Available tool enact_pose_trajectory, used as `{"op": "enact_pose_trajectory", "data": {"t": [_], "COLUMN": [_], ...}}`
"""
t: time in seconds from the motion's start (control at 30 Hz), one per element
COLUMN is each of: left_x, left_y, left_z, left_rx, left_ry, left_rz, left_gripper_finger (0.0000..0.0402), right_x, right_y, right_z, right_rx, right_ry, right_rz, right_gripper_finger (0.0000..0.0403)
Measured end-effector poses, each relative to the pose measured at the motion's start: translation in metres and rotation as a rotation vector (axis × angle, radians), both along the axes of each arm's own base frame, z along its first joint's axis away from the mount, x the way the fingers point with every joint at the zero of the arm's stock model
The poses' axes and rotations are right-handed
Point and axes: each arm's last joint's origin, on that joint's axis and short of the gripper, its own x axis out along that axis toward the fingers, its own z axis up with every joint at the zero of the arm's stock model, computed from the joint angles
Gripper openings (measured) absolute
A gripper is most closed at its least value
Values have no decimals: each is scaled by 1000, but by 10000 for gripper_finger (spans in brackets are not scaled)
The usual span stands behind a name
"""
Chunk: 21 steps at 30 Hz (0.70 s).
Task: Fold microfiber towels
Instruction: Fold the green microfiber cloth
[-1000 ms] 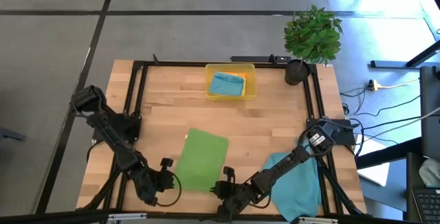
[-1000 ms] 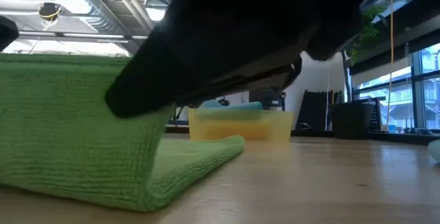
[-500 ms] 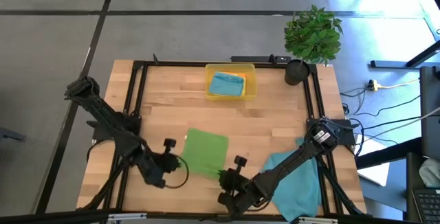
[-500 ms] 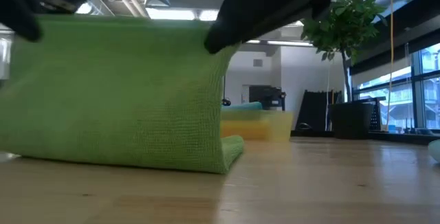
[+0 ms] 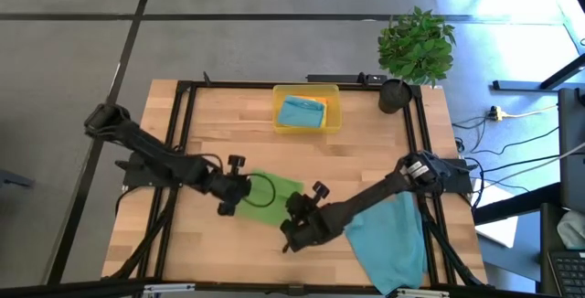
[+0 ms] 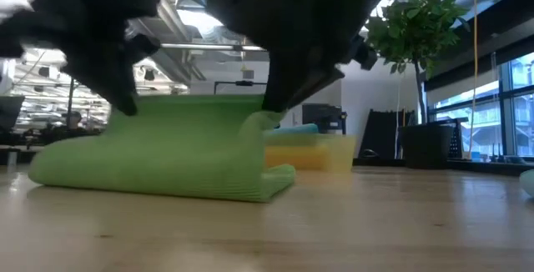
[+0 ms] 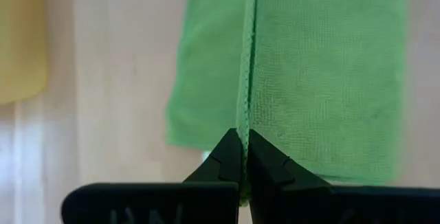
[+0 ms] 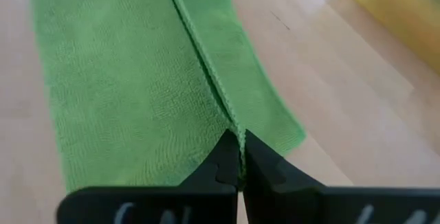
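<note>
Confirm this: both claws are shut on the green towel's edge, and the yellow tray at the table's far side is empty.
Not empty. The high view shows a teal-blue towel lying in the yellow tray. The rest holds: left claw and right claw are shut on the green towel edge.

We see only part of the green towel [image 5: 268,197] from above, its ends partly hidden under both arms. The teal towel [image 5: 388,243] runs beneath the right arm and over the tabletop's [image 5: 366,161] near-right corner.

Even bright daylight overhead, ceiling lights glaring in low view, near arms dark and blurred, wrist backgrounds soft
</note>
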Motion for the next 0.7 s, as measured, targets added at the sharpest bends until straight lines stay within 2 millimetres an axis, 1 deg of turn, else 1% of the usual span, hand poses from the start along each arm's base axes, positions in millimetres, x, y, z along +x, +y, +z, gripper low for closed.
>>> {"op": "enact_pose_trajectory", "data": {"t": [0.1,0.27,0.4,0.53,0.7], "left_x": [4,9,13,12,10], "left_y": [14,28,34,43,49], "left_z": [-7,-16,-20,-25,-30], "left_rx": [27,46,9,5,-39], "left_ry": [-5,-47,-79,-83,-62], "left_rz": [4,-47,-72,-40,-30], "left_gripper_finger": [0,0,0,0,0], "right_x": [3,-1,-6,-8,-3], "right_y": [-9,-26,-30,-32,-39], "right_z": [-3,-21,-33,-38,-42], "right_rx": [12,41,58,55,47], "right_ry": [16,73,80,67,59], "right_rz": [-27,-82,-120,-122,-109], "right_gripper_finger": [4,4,4,4,6]}}
